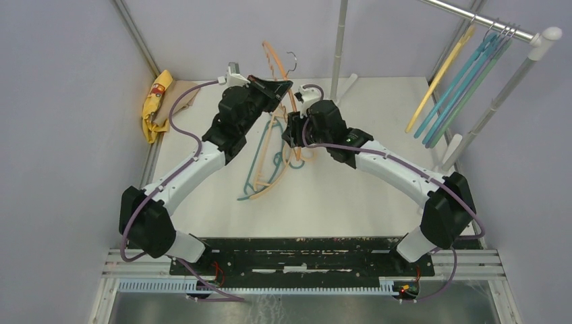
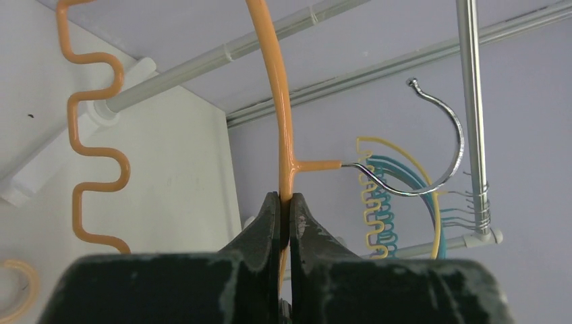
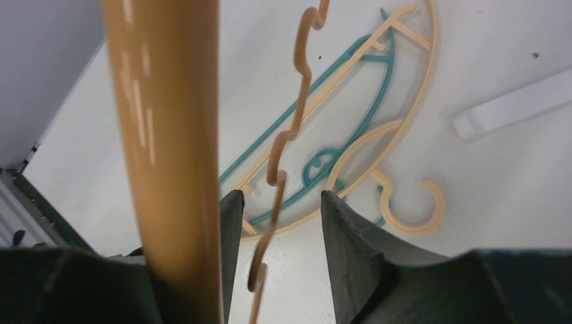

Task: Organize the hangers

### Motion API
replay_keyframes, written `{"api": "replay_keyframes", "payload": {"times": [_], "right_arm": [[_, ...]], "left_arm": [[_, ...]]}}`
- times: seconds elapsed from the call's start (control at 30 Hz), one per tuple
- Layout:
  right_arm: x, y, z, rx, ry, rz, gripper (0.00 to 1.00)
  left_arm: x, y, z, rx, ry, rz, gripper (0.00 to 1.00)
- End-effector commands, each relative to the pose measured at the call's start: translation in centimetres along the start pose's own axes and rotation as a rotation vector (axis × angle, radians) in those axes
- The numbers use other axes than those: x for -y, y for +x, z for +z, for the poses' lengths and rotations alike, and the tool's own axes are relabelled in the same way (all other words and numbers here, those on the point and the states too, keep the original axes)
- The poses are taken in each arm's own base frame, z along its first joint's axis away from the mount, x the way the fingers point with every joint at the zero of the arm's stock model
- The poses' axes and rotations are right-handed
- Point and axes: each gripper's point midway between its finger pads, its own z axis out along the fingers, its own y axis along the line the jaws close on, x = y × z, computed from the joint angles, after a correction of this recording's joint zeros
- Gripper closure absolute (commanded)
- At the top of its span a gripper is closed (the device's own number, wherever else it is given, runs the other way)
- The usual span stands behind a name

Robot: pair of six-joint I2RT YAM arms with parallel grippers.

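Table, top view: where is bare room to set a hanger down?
Bare: the near strip between the black base plate and the loose hangers; also far right, between the right arm and the hung hangers. Crowded: the centre.

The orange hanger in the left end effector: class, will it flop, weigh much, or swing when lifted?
Probably stiff: the orange hanger holds its curve above the left end effector. Likely light, being thin plastic. It may pivot, pinched at one narrow spot.
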Motion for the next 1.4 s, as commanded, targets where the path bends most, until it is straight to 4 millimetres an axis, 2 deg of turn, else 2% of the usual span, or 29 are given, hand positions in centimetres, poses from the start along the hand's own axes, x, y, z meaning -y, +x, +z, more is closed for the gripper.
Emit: {"api": "replay_keyframes", "payload": {"times": [0.0, 0.07, 0.1, 0.2, 0.23, 0.33, 0.37, 0.4, 0.43, 0.5, 0.67, 0.9, 1.07, 1.2, 1.37], "right_arm": [[0.6, -0.2, 0.6, 0.033, 0.048, -0.011, 0.61], [1.4, 0.1, 0.4, 0.031, 0.088, -0.016, 0.82], [1.7, 0.2, 0.2, 0.034, 0.101, -0.022, 0.89], [3.1, 0.0, -0.9, 0.052, 0.176, -0.032, 0.98], [3.6, -0.2, -1.5, 0.061, 0.201, -0.035, 0.99], [4.7, -1.1, -3.4, 0.098, 0.272, -0.044, 0.99], [5.1, -1.4, -4.0, 0.108, 0.289, -0.045, 0.99], [5.2, -1.8, -4.6, 0.123, 0.301, -0.043, 0.99], [5.3, -2.2, -5.2, 0.138, 0.308, -0.039, 0.99], [5.3, -3.1, -6.2, 0.172, 0.313, -0.027, 0.99], [4.5, -5.6, -8.9, 0.253, 0.296, 0.006, 0.99], [5.4, -10.0, -15.5, 0.367, 0.393, 0.031, 0.99], [6.9, -11.4, -19.5, 0.392, 0.510, 0.026, 0.99], [7.9, -11.8, -20.9, 0.381, 0.585, 0.018, 0.99], [9.1, -11.2, -20.0, 0.328, 0.651, 0.020, 0.98]], "left_arm": [[7.1, -3.2, -2.1, 0.090, 0.200, -0.102, 0.97], [7.3, -3.3, -2.3, 0.091, 0.199, -0.066, 0.97], [7.4, -3.3, -2.5, 0.087, 0.199, -0.035, 0.97], [7.4, -3.0, -3.0, 0.059, 0.183, 0.104, 0.97], [7.1, -2.8, -3.3, 0.048, 0.170, 0.158, 0.91], [5.7, -2.0, -4.7, 0.006, 0.144, 0.316, 0.36], [4.4, -1.6, -5.2, -0.009, 0.122, 0.367, 0.17], [3.7, -1.5, -5.9, -0.018, 0.111, 0.415, 0.04], [2.8, -1.3, -6.5, -0.024, 0.089, 0.456, 0.01], [1.0, -1.3, -7.8, -0.021, 0.047, 0.514, 0.00], [-1.7, -0.9, -10.3, -0.040, 0.004, 0.602, 0.01], [-6.7, 0.5, -12.1, -0.097, -0.095, 0.651, 0.01], [-9.0, 1.3, -12.3, -0.131, -0.140, 0.667, 0.01], [-9.5, 2.0, -12.2, -0.154, -0.135, 0.657, 0.01], [-9.8, 2.1, -12.6, -0.153, -0.136, 0.658, 0.01]]}}
